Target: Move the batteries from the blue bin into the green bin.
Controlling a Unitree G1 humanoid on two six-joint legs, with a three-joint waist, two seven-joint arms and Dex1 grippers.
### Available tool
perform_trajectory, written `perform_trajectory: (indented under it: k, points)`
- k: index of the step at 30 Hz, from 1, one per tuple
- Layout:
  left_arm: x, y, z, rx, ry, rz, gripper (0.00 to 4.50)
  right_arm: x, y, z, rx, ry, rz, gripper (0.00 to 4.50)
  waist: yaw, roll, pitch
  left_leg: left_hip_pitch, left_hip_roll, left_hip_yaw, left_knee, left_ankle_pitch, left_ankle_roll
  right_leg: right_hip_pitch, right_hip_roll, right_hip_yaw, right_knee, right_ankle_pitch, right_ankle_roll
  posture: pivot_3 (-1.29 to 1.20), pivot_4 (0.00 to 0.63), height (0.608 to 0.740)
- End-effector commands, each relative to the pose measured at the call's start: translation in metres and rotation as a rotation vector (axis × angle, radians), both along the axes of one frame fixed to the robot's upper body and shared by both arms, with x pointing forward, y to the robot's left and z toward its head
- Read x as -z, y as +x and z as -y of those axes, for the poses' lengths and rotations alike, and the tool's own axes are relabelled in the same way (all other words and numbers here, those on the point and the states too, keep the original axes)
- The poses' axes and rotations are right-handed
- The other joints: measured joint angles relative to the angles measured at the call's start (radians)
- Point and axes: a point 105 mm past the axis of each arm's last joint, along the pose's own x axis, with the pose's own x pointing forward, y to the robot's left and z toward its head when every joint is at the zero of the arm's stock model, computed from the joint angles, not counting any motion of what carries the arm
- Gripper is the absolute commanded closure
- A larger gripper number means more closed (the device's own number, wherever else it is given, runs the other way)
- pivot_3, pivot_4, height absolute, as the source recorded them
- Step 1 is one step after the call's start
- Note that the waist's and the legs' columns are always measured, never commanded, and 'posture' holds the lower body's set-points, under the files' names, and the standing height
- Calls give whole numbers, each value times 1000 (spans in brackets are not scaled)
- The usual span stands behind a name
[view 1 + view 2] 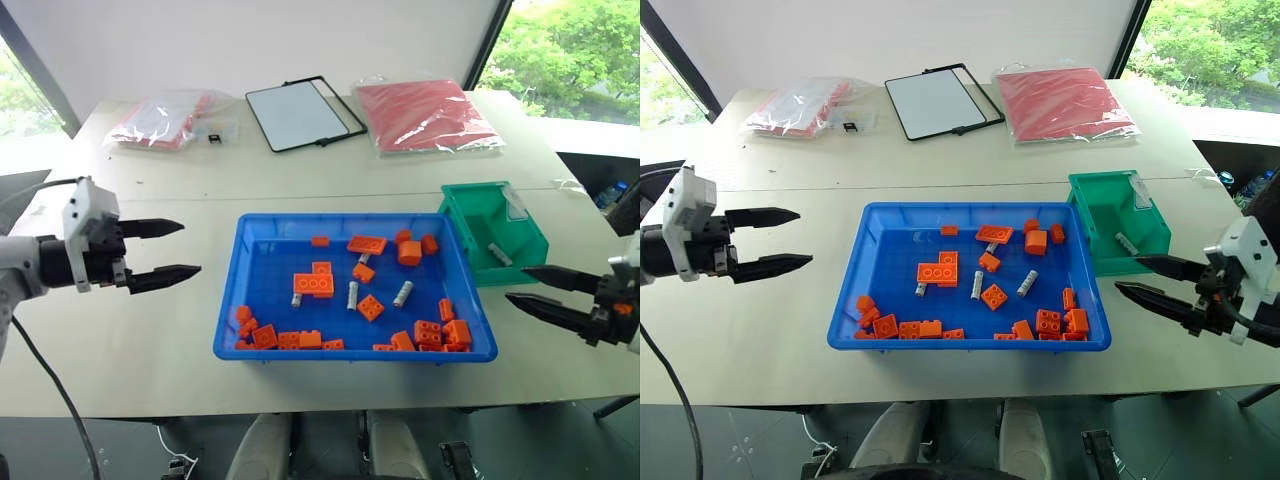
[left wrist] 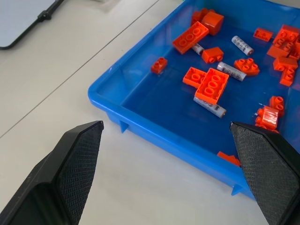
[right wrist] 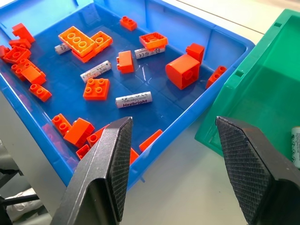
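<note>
The blue bin [image 1: 350, 352] sits mid-table and holds several orange bricks [image 1: 313, 284] and several silver batteries, among them one [image 1: 352, 294] near the centre and another [image 1: 403, 293] to its right. Touching its far right corner is the green bin [image 1: 462, 236], with one battery [image 1: 499, 254] lying inside. My left gripper [image 1: 190, 248] hovers open over the table, left of the blue bin and pointing at it. My right gripper [image 1: 515, 284] is open and empty, just right of the blue bin and in front of the green bin. A labelled battery [image 3: 134, 99] lies ahead of the right gripper's fingers.
At the back of the table lie a black-framed white board [image 1: 300, 115], a red packet in clear plastic [image 1: 425, 115] and another bagged packet [image 1: 165, 120] at the back left. Bare tabletop surrounds the bins on the left and front.
</note>
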Motion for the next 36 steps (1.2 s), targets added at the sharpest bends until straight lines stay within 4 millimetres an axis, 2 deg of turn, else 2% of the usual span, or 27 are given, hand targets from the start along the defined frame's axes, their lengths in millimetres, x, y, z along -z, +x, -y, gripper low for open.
perform_trajectory:
  k: [1, 5, 16, 22, 24, 28, 29, 32, 33, 36]
  points:
    - [-10, 1, -3, -1, 32, 45, 0, -6, -1, -2, -1, -9, 41, 1634, 0, 0, 0, 0, 0, 0, 0, 0, 0, 0, 0, 0, 0, 0, 0, 0, 150, 735]
    - [-8, 6, -4, -29, 32, 54, 0, -6, -1, -2, 7, -12, 46, 1634, 0, 0, 0, 0, 0, 0, 0, 0, 0, 0, 0, 0, 0, 0, 0, 0, 150, 735]
    - [-5, 4, 3, 5, 28, 49, 0, -9, 4, -2, 18, -33, 61, 1634, -1, 0, 0, 0, 0, 0, 0, 0, 0, 0, 0, 0, 0, 0, 0, 0, 150, 735]
    - [-12, 1, 12, 37, 12, 72, 0, -16, 13, 1, 23, -25, 62, 1634, 0, 0, 0, 0, 0, 0, 0, 0, 0, 0, 0, 0, 0, 0, 0, 0, 150, 735]
    - [-16, -3, 18, 62, -3, 76, 0, -23, 19, -5, -12, -39, 78, 1634, -2, 0, 0, 0, 0, 0, 0, 0, 0, 0, 0, 0, 0, 0, 0, 0, 150, 735]
    - [-15, -15, 27, 120, -15, 48, 0, -40, 40, -35, -113, -34, 116, 1634, -10, 1, 1, 1, 0, 1, 0, 0, 0, 0, 1, 1, 1, 0, 0, 0, 150, 735]
    - [-14, -16, 29, 128, -11, 43, 0, -42, 44, -39, -126, -32, 119, 1101, -12, 1, 1, 1, 0, 1, 0, 0, 0, -1, 1, 1, 1, 0, 0, 0, 150, 735]
    - [-10, -23, 34, 169, 5, 26, 0, -42, 59, -78, -244, -29, 153, 47, -9, 1, 1, 1, 1, 1, -1, 0, 0, -1, 1, 1, 1, 0, 0, 0, 150, 735]
    - [-10, -24, 36, 184, 9, 21, 0, -40, 63, -95, -297, -35, 163, 47, -11, 0, 1, 1, 1, 1, 0, 0, 0, -1, 1, 1, 1, 0, 0, 0, 150, 735]
    - [-9, -26, 38, 205, 19, 13, 0, -33, 71, -126, -383, -41, 157, 47, -13, 0, 1, 0, 0, 1, 0, 0, 0, -2, 1, 1, 1, 0, 0, 0, 150, 735]
